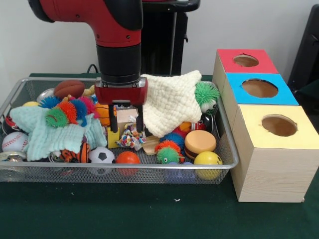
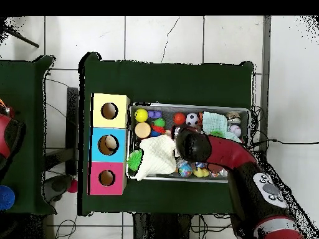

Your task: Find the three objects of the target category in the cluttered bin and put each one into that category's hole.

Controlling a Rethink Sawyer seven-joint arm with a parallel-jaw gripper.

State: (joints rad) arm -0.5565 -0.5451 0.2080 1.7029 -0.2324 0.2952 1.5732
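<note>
where cloths (image 1: pixel 172 102) drape, bin (image 1: pixel 149 169) toys hide.

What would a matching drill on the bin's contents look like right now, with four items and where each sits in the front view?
Items:
1. soccer ball
2. cream cloth
3. yellow ball
4. brown football

Places:
A. back left of the bin
B. front right corner
C. draped at the back, right of the gripper
D. front rim, left of the orange ball

Pairs: 1-D, 2-C, 3-B, 4-A
</note>
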